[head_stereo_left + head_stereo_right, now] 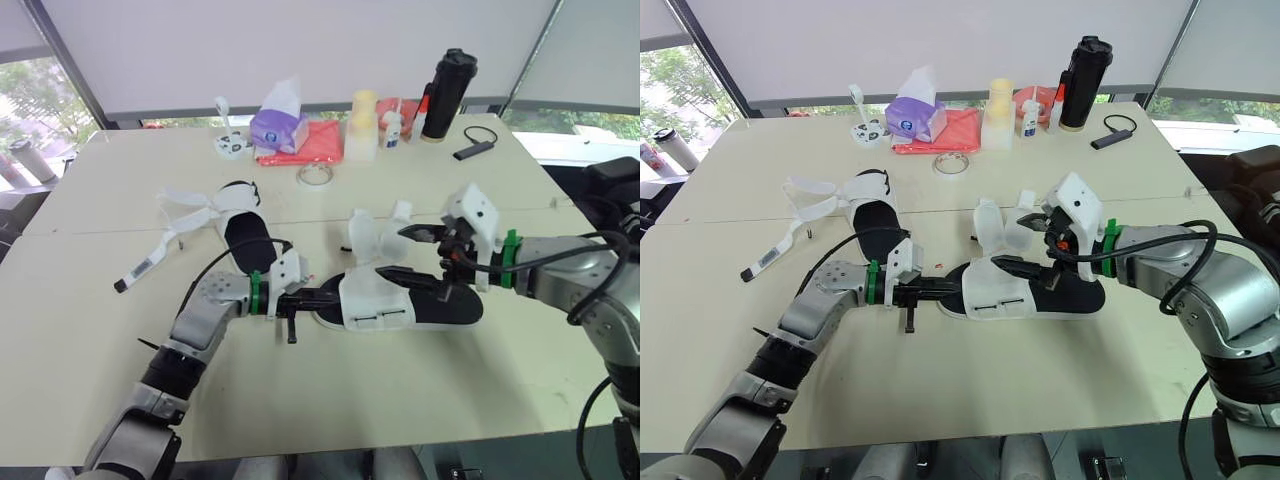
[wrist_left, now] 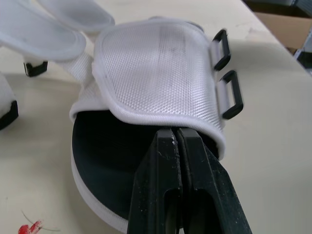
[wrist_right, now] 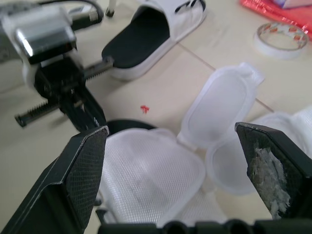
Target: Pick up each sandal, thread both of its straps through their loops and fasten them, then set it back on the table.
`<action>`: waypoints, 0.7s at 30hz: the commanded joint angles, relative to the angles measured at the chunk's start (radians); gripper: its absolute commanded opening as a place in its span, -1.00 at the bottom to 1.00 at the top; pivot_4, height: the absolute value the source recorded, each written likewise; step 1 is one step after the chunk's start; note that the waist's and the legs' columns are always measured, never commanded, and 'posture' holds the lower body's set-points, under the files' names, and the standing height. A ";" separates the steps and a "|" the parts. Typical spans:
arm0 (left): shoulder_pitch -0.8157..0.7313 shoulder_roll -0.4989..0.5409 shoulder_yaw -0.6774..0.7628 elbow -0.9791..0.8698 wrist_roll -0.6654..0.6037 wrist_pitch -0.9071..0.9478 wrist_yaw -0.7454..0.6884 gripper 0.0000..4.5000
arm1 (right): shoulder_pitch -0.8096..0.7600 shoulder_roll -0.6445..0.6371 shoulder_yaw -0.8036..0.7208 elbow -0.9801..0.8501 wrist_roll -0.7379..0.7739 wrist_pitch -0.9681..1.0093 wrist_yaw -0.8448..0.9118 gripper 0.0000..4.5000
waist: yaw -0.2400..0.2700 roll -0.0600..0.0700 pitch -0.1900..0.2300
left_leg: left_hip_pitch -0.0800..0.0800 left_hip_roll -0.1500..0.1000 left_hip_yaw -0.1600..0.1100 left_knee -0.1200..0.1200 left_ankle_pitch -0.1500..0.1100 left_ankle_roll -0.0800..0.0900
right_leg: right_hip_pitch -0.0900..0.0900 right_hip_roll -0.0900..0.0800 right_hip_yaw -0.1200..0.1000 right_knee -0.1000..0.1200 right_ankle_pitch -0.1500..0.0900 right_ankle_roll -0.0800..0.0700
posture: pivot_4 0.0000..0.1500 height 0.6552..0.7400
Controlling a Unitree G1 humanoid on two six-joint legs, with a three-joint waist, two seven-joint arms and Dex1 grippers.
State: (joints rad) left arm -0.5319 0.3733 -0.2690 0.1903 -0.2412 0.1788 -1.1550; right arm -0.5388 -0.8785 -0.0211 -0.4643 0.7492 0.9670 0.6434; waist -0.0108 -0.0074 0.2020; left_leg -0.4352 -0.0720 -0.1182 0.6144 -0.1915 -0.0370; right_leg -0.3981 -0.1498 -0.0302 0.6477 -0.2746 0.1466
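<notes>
Left eye view: tape roll (image 1: 317,174), tissue box (image 1: 279,128), bottle (image 1: 447,95) beyond the sandal (image 1: 400,300).

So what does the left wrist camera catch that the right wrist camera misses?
Left wrist view: two black loops on the near sandal's side, close up. Right wrist view: the other sandal, a tape roll and the open right claw. Both: the near sandal's white mesh flap and the shut left claw at its toe.
</notes>
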 commanded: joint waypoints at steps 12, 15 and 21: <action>-0.023 -0.055 -0.041 0.064 0.070 -0.070 0.021 -0.98 | -0.177 0.189 -0.184 0.225 0.056 0.208 -0.222 1.00 | -0.001 0.000 0.000 | 0.001 0.000 0.000 0.001 0.000 0.000 | 0.001 0.000 0.000 0.001 0.001 0.000 | 1.00 1.00; -0.018 -0.058 -0.047 0.075 0.079 -0.069 0.024 -0.98 | -0.223 0.238 -0.235 0.311 0.067 0.273 -0.272 1.00 | -0.001 0.000 0.000 | 0.001 0.000 -0.001 0.001 0.000 0.000 | 0.001 0.000 0.000 0.001 0.001 0.000 | 1.00 1.00; -0.016 -0.065 -0.049 0.088 0.090 -0.067 0.031 -0.98 | -0.341 0.324 -0.347 0.584 0.085 0.430 -0.331 1.00 | -0.001 0.001 -0.001 | 0.001 -0.001 -0.001 0.001 0.001 0.000 | 0.001 0.000 0.000 0.002 0.003 0.000 | 1.00 1.00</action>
State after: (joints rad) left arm -0.5499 0.3093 -0.3047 0.2720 -0.1672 0.1157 -1.1269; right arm -0.8478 -0.5572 -0.3286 0.0960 0.8244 1.3775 0.3162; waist -0.0117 -0.0068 0.2013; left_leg -0.4337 -0.0726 -0.1187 0.6157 -0.1908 -0.0369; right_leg -0.3968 -0.1496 -0.0300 0.6500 -0.2719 0.1466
